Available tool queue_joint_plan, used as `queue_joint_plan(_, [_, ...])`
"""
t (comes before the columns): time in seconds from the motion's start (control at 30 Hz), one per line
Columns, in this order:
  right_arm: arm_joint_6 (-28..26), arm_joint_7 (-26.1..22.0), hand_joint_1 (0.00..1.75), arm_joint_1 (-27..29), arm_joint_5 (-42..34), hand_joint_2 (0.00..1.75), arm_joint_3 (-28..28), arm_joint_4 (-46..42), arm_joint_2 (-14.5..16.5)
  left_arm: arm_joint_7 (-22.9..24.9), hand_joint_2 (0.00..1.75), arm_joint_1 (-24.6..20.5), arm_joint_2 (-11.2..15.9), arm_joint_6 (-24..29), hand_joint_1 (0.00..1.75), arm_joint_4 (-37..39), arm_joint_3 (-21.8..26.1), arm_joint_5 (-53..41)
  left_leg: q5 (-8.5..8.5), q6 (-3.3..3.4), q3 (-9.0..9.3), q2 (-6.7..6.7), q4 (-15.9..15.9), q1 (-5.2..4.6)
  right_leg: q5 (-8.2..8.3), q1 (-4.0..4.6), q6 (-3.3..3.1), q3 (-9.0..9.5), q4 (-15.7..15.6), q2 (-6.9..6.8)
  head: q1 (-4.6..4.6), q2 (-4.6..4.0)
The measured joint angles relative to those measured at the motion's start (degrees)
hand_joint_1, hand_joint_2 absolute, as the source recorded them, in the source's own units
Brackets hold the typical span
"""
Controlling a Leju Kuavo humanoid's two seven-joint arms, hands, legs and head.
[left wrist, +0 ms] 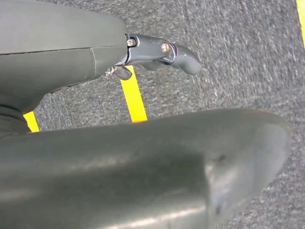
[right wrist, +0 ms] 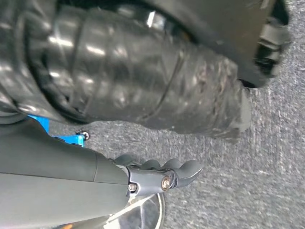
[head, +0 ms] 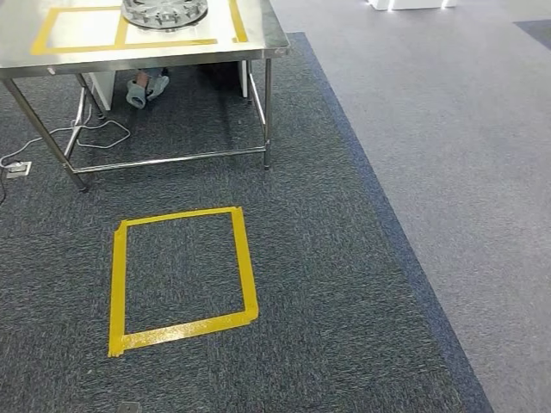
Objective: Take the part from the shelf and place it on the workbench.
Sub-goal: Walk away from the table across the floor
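Observation:
A round silver ribbed part (head: 164,10) lies on the steel workbench (head: 256,47) at the top of the head view, left of centre, inside yellow tape marks; its far side is cut off by the picture's edge. Both arms hang down over the carpet. My left hand (left wrist: 151,50) holds nothing, its dark fingers stretched out apart from the thick thumb (left wrist: 201,157). My right hand (right wrist: 158,176) is likewise empty, with its fingers extended side by side above the grey carpet.
A yellow tape square (head: 244,258) marks the dark carpet in front of the workbench. A person's feet (head: 146,88) show under the table, beside a cable (head: 97,129) and a floor socket (head: 18,169). Lighter carpet (head: 455,172) spreads to the right.

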Motion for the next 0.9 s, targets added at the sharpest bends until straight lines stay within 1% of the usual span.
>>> queue_joint_plan(0.1, [0.01,0.00,0.00,0.00,0.00,0.00,0.00,0.00,0.00,0.00,0.00,0.02,-0.03,0.00,0.00,0.00,0.00,0.00,-0.03,-0.05,0.02,0.39,-0.03,0.04,-0.01,0.06,-0.07,-0.02,0.00,0.36,-0.03,0.00])
queue_joint_plan(0.13, [0.02,0.00,0.00,0.08,-0.01,0.00,-0.01,0.00,0.01,-0.01,0.00,-0.03,-0.06,-0.01,0.00,0.00,0.00,-0.01,-0.28,-0.19,0.27,0.12,0.03,0.10,0.39,-0.02,-0.20,0.80,-1.02,0.90,-0.07,0.00])
queue_joint_plan(0.17, [0.05,0.00,0.00,0.10,-0.03,0.00,-0.01,0.01,0.04,-0.01,0.00,0.02,0.02,0.00,0.00,0.00,0.01,-0.01,-2.17,-0.39,-1.29,-0.72,3.77,0.05,0.75,-0.17,-0.43,1.67,-1.97,1.93,-0.28,0.00])
queue_joint_plan(0.2, [0.09,0.00,0.00,0.13,-0.05,0.00,-0.02,0.01,0.08,-0.01,0.00,0.06,0.12,0.01,0.00,0.00,0.02,0.00,-4.06,-0.63,-3.25,-1.70,8.07,-0.02,1.04,-0.34,-0.62,2.50,-2.82,3.02,-0.52,0.00])
queue_joint_plan(0.23, [0.15,0.00,0.00,0.18,-0.08,0.00,-0.02,0.02,0.15,-0.01,0.00,0.12,0.26,0.03,0.00,0.00,0.03,0.00,-5.60,-0.92,-5.25,-2.72,12.23,-0.09,1.28,-0.56,-0.77,3.37,-3.56,4.23,-0.77,0.00])
queue_joint_plan(0.27, [0.22,0.00,0.00,0.18,-0.10,0.00,-0.02,0.02,0.21,0.00,0.00,0.24,0.44,0.05,0.00,0.00,0.05,0.02,-6.22,-1.14,-7.17,-3.28,15.45,-0.17,1.03,-0.73,-0.77,3.45,-3.20,5.24,-1.02,0.00])
queue_joint_plan(0.3, [0.28,-0.01,0.00,0.24,-0.11,0.00,-0.02,0.02,0.24,0.01,0.00,0.26,0.54,0.07,0.00,0.00,0.05,0.03,-4.48,-1.36,-6.82,-3.32,13.84,-0.13,0.74,-0.91,-0.59,3.50,-2.82,5.89,-1.09,0.00])
queue_joint_plan(0.33, [0.33,-0.02,0.00,0.31,-0.11,0.00,-0.02,0.02,0.26,0.02,0.00,0.26,0.66,0.08,0.00,0.00,0.06,0.04,-2.10,-1.64,-5.55,-3.56,10.40,0.00,0.41,-1.12,-0.32,3.57,-2.39,6.51,-1.15,0.00])
queue_joint_plan(0.37, [0.37,-0.04,0.00,0.34,-0.11,0.00,-0.03,0.02,0.25,0.02,0.00,0.23,0.70,0.09,0.00,0.00,0.07,0.04,-0.21,-2.08,-4.04,-4.49,6.64,0.25,-0.01,-1.18,0.08,3.35,-1.85,7.13,-1.34,0.00])
queue_joint_plan(0.4, [0.42,-0.07,0.00,0.30,-0.09,0.00,-0.03,0.01,0.22,0.03,0.00,0.17,0.67,0.08,0.00,0.00,0.07,0.04,0.92,-2.15,-2.78,-5.39,3.59,0.51,-0.55,-1.19,0.40,3.00,-1.18,7.74,-1.63,0.00])
queue_joint_plan(0.43, [0.56,-0.15,0.00,0.24,-0.05,0.00,-0.04,0.01,0.20,0.04,0.00,0.13,0.62,0.07,0.00,0.00,0.07,0.04,1.31,-2.01,-2.01,-6.11,1.72,0.74,-1.01,-1.11,0.67,2.58,-0.65,8.23,-1.75,0.00])
queue_joint_plan(0.47, [0.79,-0.23,0.00,0.21,-0.02,0.00,-0.05,0.00,0.12,0.05,0.00,0.10,0.54,0.07,0.00,0.00,0.07,0.05,1.03,-1.69,-1.76,-6.52,1.13,0.83,-1.35,-1.00,0.85,2.16,-0.28,8.66,-1.77,0.00])
queue_joint_plan(0.5, [1.06,-0.32,0.00,0.25,0.00,0.00,-0.07,0.00,0.03,0.06,0.00,0.08,0.50,0.06,0.00,0.00,0.07,0.07,0.93,-1.11,-1.73,-6.11,1.05,0.81,-1.53,-1.06,0.93,2.03,-0.07,9.01,-1.66,0.00])
queue_joint_plan(0.53, [1.30,-0.40,0.00,0.38,-0.01,0.00,-0.09,0.00,-0.15,0.07,0.00,0.08,0.47,0.07,0.00,-0.01,0.08,0.09,0.91,-0.80,-1.72,-5.61,1.07,0.78,-1.61,-1.12,1.10,1.99,0.05,8.98,-1.43,0.00])
queue_joint_plan(0.57, [1.45,-0.44,0.00,0.52,-0.04,0.00,-0.12,0.01,-0.28,0.07,0.00,0.06,0.45,0.07,0.00,-0.01,0.09,0.11,0.95,-0.54,-1.68,-5.21,1.05,0.76,-2.06,-1.21,1.37,1.72,0.74,8.36,-1.19,0.00])
queue_joint_plan(0.6, [1.51,-0.46,0.00,0.58,-0.08,0.00,-0.14,0.01,-0.36,0.07,0.00,0.05,0.44,0.08,0.00,-0.02,0.11,0.11,1.01,-0.34,-1.66,-4.78,1.03,0.76,-3.08,-1.37,1.72,0.90,2.42,7.33,-0.88,0.00])
queue_joint_plan(0.63, [1.54,-0.47,0.00,0.55,-0.11,0.00,-0.15,0.02,-0.42,0.07,0.00,0.07,0.44,0.08,0.00,-0.02,0.12,0.11,1.04,-0.18,-1.66,-4.32,0.98,0.70,-4.72,-1.52,2.09,-0.59,5.35,6.09,-0.56,0.00])
queue_joint_plan(0.67, [1.55,-0.49,0.00,0.48,-0.13,0.00,-0.15,0.02,-0.37,0.07,0.00,0.12,0.48,0.09,0.00,-0.02,0.14,0.11,1.03,-0.07,-1.70,-3.84,0.98,0.59,-6.70,-1.70,2.40,-2.68,9.31,5.01,-0.23,0.00])
queue_joint_plan(0.7, [1.56,-0.49,0.00,0.41,-0.13,0.00,-0.15,0.02,-0.37,0.07,0.00,0.19,0.52,0.10,0.00,-0.02,0.15,0.11,0.98,-0.03,-1.75,-3.25,0.98,0.45,-8.46,-1.89,2.57,-4.95,13.51,4.48,-0.07,0.00])
queue_joint_plan(0.73, [1.58,-0.49,0.00,0.40,-0.13,0.00,-0.16,0.02,-0.37,0.07,0.00,0.24,0.56,0.11,0.00,-0.02,0.16,0.11,0.91,0.03,-1.76,-2.67,0.98,0.30,-9.43,-1.99,2.56,-6.73,16.66,4.27,-0.06,0.00])
queue_joint_plan(0.77, [1.61,-0.49,0.00,0.46,-0.14,0.00,-0.16,0.02,-0.37,0.07,0.00,0.24,0.58,0.12,0.00,-0.02,0.17,0.11,0.80,0.12,-1.71,-2.15,0.98,0.15,-9.26,-1.99,2.37,-7.53,17.87,4.20,-0.04,0.00])
queue_joint_plan(0.8, [1.64,-0.48,0.00,0.54,-0.14,0.00,-0.17,0.02,-0.37,0.07,0.00,0.22,0.59,0.12,0.00,-0.02,0.19,0.11,0.68,0.22,-1.55,-1.70,0.98,0.02,-7.94,-1.89,2.03,-7.14,16.77,4.15,-0.03,0.00])
queue_joint_plan(0.83, [1.68,-0.49,0.00,0.62,-0.15,0.00,-0.19,0.02,-0.38,0.07,0.00,0.17,0.57,0.11,0.00,-0.02,0.20,0.11,0.53,0.35,-1.28,-1.26,0.95,-0.09,-5.68,-1.63,1.55,-5.53,13.35,3.92,-0.03,0.00])
queue_joint_plan(0.87, [1.69,-0.49,0.00,0.66,-0.15,0.00,-0.19,0.02,-0.40,0.07,0.00,0.13,0.50,0.11,0.00,-0.02,0.21,0.11,0.38,0.47,-0.98,-0.87,0.85,-0.14,-3.27,-1.17,0.92,-3.32,8.87,3.10,-0.03,0.00])
queue_joint_plan(0.9, [1.68,-0.49,0.00,0.59,-0.15,0.00,-0.20,0.01,-0.46,0.07,0.00,0.07,0.41,0.11,0.00,-0.02,0.22,0.11,0.23,0.50,-0.64,-0.49,0.76,-0.20,-1.58,-0.70,0.38,-1.30,4.79,2.03,-0.04,0.00])
